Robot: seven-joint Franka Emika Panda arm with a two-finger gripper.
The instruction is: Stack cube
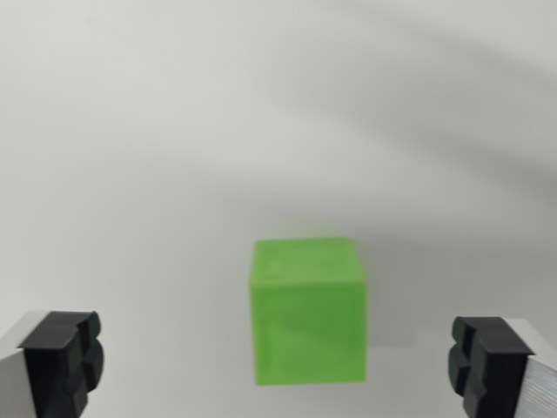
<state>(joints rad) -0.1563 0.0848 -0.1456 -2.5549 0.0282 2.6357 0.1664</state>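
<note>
Wrist view shows the black-padded fingers (pixel 61 361) spread wide, empty, flanking a translucent green plastic cube (pixel 308 311) on the white bench (pixel 130 174); it looks light, rigid, slick-sided, best pinched across opposite flat faces.

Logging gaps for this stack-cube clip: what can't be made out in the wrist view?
- Second cube: none in the wrist view, beyond its edges.
- End effector: fingers cut off by bottom edge; only tips seen.
- Green cube: soft focus; rear and underside hidden by itself.

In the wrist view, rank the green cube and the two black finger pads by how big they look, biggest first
1. Green cube, clearly largest.
2. The two black finger pads, at the wrist view's left and right: they look alike, both cut off by the frame edge, so I won't rank them.
</note>
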